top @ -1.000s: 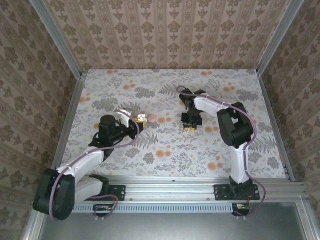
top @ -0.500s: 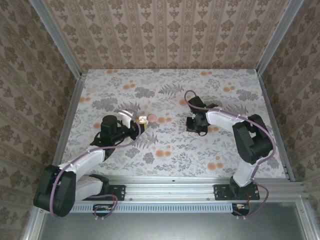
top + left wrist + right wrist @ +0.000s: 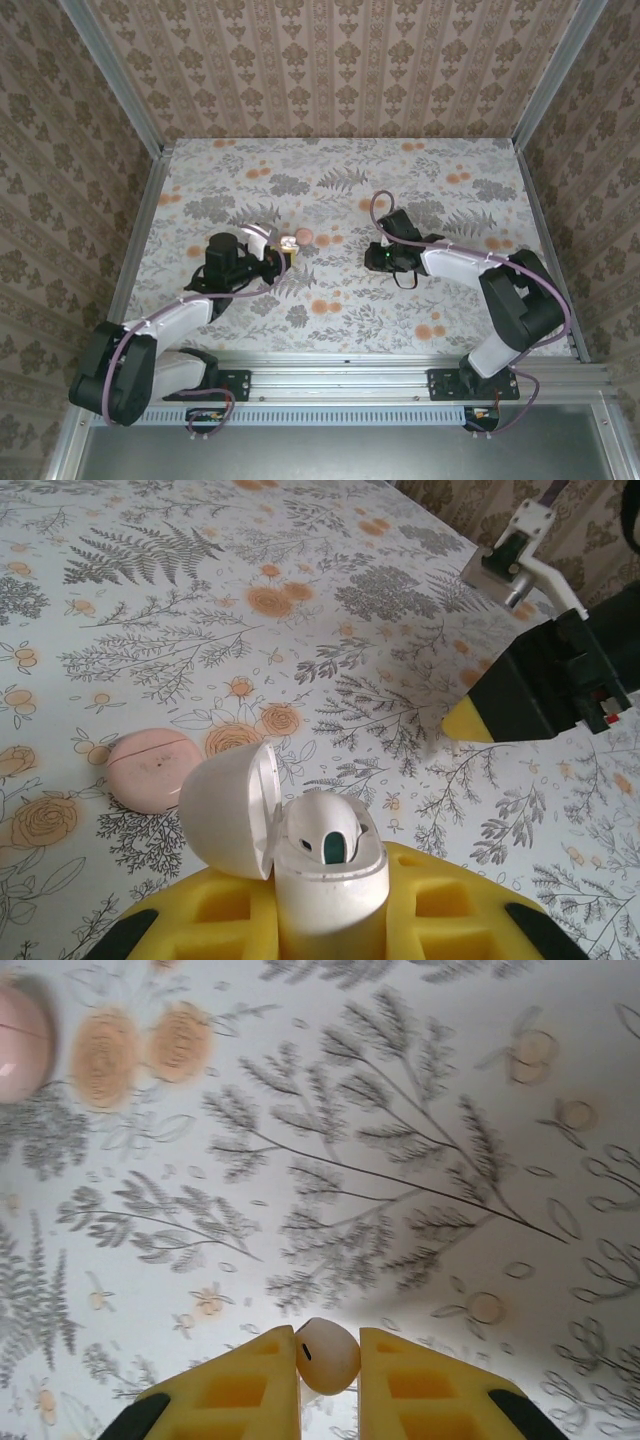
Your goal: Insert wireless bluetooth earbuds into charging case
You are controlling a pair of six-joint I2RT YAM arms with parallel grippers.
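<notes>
Holding, right claw (image 3: 327, 1352): pressed in on one earbud (image 3: 327, 1358), pinched at the very tips of its yellow pads (image 3: 250, 1385), just above the table (image 3: 420, 1110).
Holding, left claw (image 3: 328, 910): closed on the case (image 3: 330, 885), which stands upright between its pads, lid (image 3: 228, 815) swung open to the claw's left.
Inside the case: a rounded white shape with a dark slot; I cannot tell whether it is an earbud or an empty socket.
Disc (image 3: 150, 770): pink, flat on the table ahead of the left claw, close beside the lid.
Gap: the right claw sits right of the left claw, apart from the case.
Step, as I judge it: carry the earbud across and lower it into the open case.
Risk, slip: the earbud is round and held only at the tips; a twist or bump could squirt it out and send it rolling.
Risk, lid: an off-line approach could strike the lid or rim, tilting the case in its grip.
Risk, seating: I cannot read the earbud's orientation; pushed in wrong, it may jam.
Risk, contact: the two claws could collide at the case.
</notes>
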